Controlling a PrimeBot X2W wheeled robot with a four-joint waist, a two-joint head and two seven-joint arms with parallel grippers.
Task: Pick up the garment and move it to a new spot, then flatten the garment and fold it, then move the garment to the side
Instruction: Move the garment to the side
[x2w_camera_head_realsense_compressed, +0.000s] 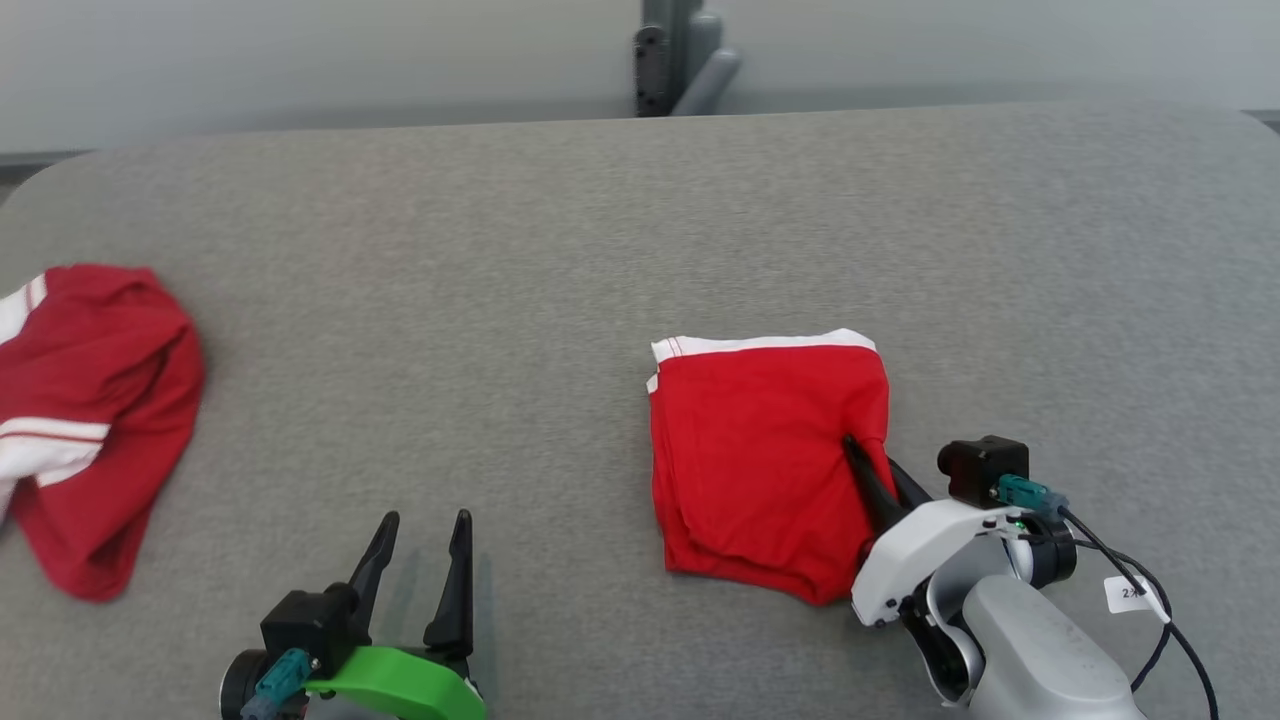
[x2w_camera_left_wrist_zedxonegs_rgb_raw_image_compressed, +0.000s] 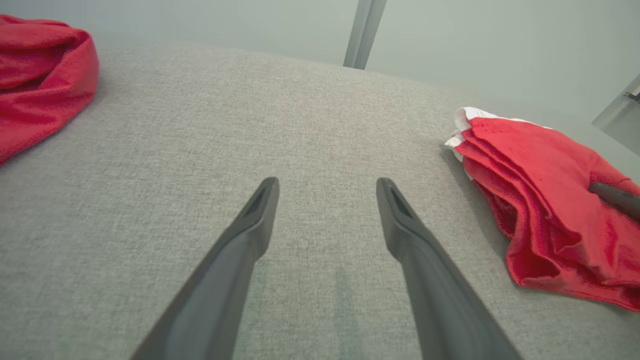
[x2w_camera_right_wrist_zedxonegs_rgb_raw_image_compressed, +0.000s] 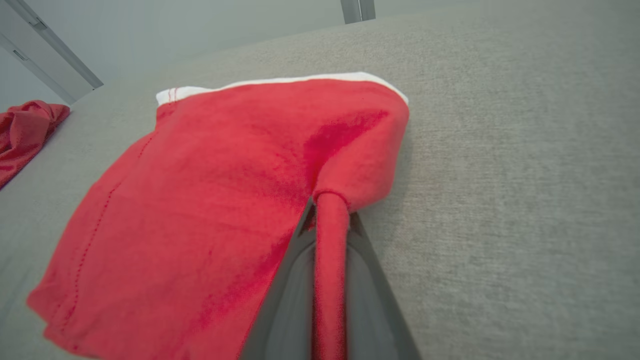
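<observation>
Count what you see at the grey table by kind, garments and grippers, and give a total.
Red garments: 2, the folded garment and the crumpled garment.
Grippers: 2, the left gripper, open, and the right gripper, shut on the folded garment.
Total: 4.

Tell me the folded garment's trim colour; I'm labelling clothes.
White trim on red folded garment; clearest in head view.

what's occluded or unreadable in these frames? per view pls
Right wrist view: tips of the right gripper, covered by the pinched fold of the folded garment.
Head view: crumpled garment, cut by the left edge.
Left wrist view: folded garment's far side, cut by the right edge.
Head view: paper tag on the right arm's cable, print too small to read.
</observation>
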